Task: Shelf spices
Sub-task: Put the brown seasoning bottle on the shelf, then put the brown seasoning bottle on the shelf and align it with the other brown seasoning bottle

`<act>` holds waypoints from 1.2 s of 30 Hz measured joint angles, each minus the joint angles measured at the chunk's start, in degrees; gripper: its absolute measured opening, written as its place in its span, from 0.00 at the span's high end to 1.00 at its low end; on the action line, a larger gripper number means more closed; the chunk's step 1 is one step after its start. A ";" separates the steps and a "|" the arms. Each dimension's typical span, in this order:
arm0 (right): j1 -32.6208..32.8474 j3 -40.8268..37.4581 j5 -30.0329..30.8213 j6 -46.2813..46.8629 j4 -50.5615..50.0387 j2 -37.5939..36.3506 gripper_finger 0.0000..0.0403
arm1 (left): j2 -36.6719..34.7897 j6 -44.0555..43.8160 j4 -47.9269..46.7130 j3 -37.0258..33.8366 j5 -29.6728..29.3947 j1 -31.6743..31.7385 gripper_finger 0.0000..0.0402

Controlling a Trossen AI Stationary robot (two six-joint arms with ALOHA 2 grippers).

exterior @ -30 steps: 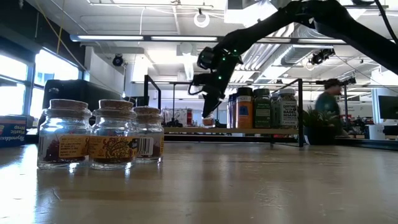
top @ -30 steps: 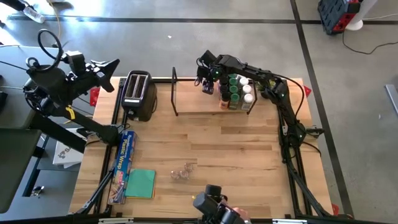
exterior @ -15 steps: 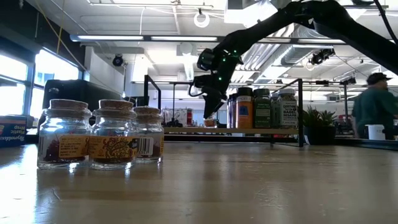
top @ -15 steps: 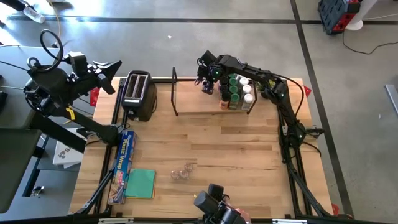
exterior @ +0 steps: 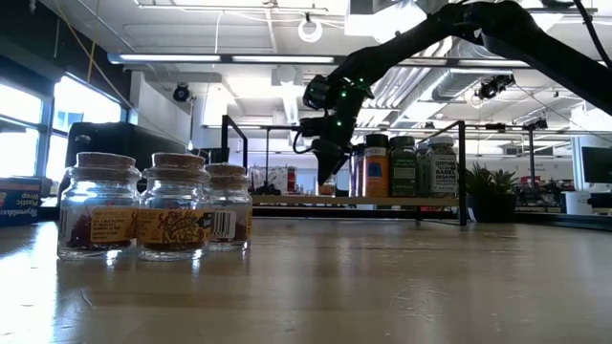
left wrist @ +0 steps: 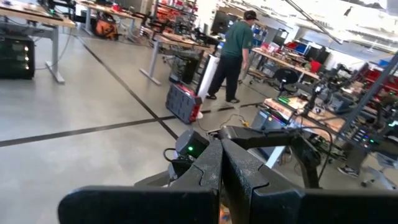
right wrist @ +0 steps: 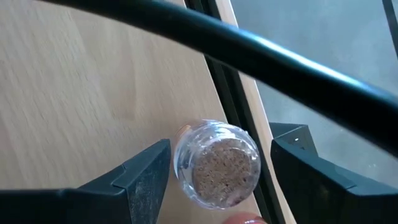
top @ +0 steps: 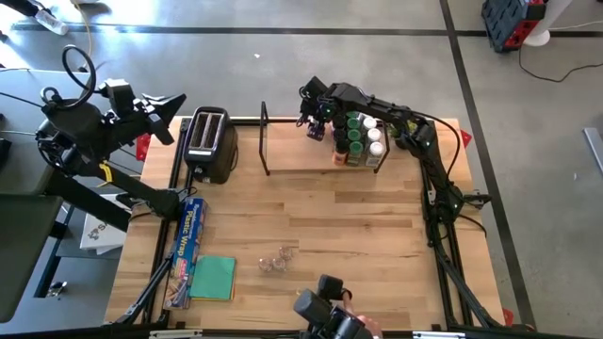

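Note:
A small clear glass spice jar with a cork lid (right wrist: 217, 165) stands upright on the shelf's light wooden board (right wrist: 74, 93), close to its far edge and a black wire rail (right wrist: 249, 50). My right gripper (right wrist: 221, 174) is open, pointing steeply down, one finger on each side of the jar with a gap at both. Several green- and white-lidded spices (top: 358, 137) stand at the shelf's right end (exterior: 406, 167). Three cork-lidded jars (top: 276, 262) (exterior: 153, 215) wait near the table's front. My left gripper (left wrist: 221, 168) is shut, raised beyond the table's left edge (top: 174, 99).
A black-and-silver toaster (top: 209, 141) stands left of the shelf. A plastic-wrap box (top: 188, 240) and a green cloth (top: 214, 278) lie at the front left. Bare wood stretches between shelf and front jars. A person stands far off in the room (left wrist: 235, 53).
My right gripper has opened and let go of the cork-lidded jar, which stays standing on the shelf board. Its wrist has turned slightly while the hand kept its place. A person in the room behind has walked out of the low view.

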 joint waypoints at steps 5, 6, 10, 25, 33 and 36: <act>0.01 0.46 -0.06 0.01 -0.58 -0.53 0.33 | 0.55 0.00 0.04 -0.01 0.55 0.00 0.99; 0.02 1.07 -0.09 0.01 -0.63 -0.58 0.33 | 0.57 0.00 0.02 0.02 0.57 0.00 0.99; 0.04 5.37 -1.41 0.12 -2.92 -0.76 0.33 | 1.16 1.11 0.02 0.01 1.32 0.00 0.99; 2.42 13.86 -7.74 6.45 -8.24 -12.65 0.33 | 1.81 4.11 -0.84 -0.01 1.59 -0.02 0.99; 12.89 13.79 -15.32 8.38 -8.30 -18.27 0.33 | -0.40 6.96 -6.40 -0.01 2.16 0.00 0.99; 17.72 13.68 -19.42 10.52 -8.69 -18.11 0.33 | -2.16 6.47 -8.43 -0.01 6.92 0.00 0.99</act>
